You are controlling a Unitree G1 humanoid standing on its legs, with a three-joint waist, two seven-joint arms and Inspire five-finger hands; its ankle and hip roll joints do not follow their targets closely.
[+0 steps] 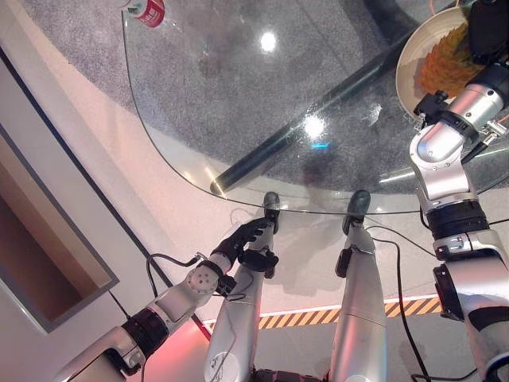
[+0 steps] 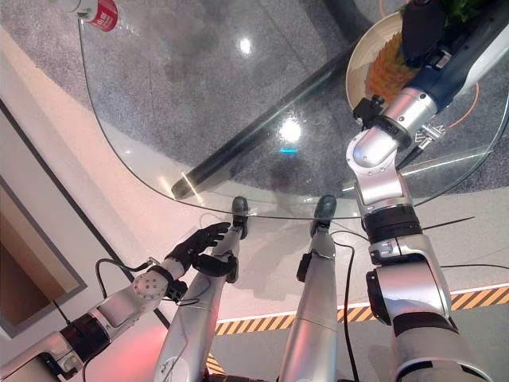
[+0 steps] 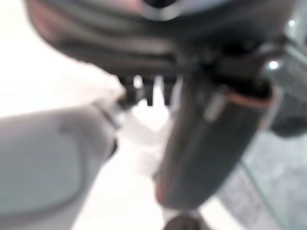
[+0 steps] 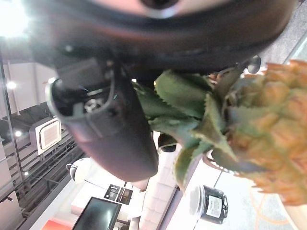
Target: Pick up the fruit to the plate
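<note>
1. The table [image 1: 199,95] is clear glass with a rounded edge; a dark bar shows through it.
2. The plate [image 2: 359,60] is round, pale and shallow, and lies under the right hand [image 2: 421,32].
3. The pineapple [image 4: 268,143] has a knobbly orange-yellow skin and stiff, saw-edged green leaves. It lies on the plate, its leaves right against the right hand.
4. Whether the right hand's fingers grip the leaves I cannot tell.
5. The left hand [image 1: 242,239] hangs at about table height, just off the near edge, fingers loosely bent, holding nothing.
6. A red-and-white bottle [image 1: 147,11] lies far from both hands.
</note>
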